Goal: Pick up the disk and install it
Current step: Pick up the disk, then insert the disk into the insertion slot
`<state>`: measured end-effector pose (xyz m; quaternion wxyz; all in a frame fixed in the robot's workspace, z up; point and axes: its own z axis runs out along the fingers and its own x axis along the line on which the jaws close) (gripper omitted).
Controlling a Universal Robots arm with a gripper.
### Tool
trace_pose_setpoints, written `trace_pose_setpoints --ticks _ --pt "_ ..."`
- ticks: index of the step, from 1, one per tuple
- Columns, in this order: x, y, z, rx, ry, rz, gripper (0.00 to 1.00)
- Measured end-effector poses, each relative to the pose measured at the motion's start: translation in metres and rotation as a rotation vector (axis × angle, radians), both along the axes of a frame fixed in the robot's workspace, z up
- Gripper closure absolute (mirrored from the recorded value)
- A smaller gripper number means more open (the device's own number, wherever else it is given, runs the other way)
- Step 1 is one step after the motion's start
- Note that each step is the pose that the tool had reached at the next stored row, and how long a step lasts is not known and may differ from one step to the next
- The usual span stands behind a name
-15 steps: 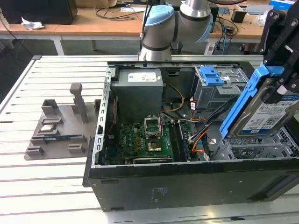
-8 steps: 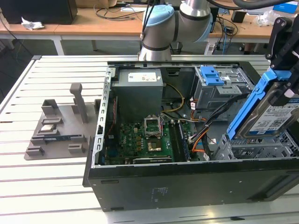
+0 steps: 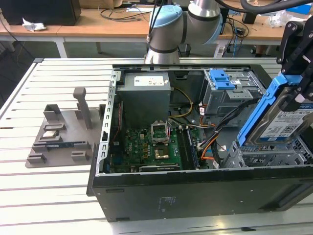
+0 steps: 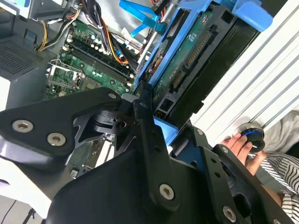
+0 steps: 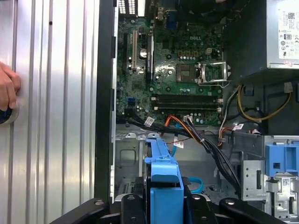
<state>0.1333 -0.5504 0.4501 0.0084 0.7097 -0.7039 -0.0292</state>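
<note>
One hand point(image 3: 299, 95) is clamping the disk point(image 3: 282, 122) by its blue side rails, holding it tilted on edge above the open computer case point(image 3: 195, 196), at the exterior view's right. In the first wrist view the disk's blue rail point(image 5: 164, 179) is sitting between the black fingers point(image 5: 128, 210), and in the second wrist view the drive's green circuit board point(image 4: 187, 56) is facing the camera. Below the disk, a metal drive bay point(image 3: 274, 156) is lying just under its lower edge. Further in, the green motherboard point(image 3: 146, 147) and the grey power supply point(image 3: 146, 95) are sitting inside the case. A person's hand point(image 4: 238, 144) is resting on the slatted bench point(image 3: 49, 196) beside the case. A grey fixture point(image 3: 63, 134) is standing on the bench right beside the case.
</note>
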Motion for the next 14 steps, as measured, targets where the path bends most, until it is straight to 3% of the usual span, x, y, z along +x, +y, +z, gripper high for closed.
trace_pose_setpoints --ticks 14 --pt "0.0027 0.0006 -0.0038 -0.0011 0.0000 -0.001 0.64"
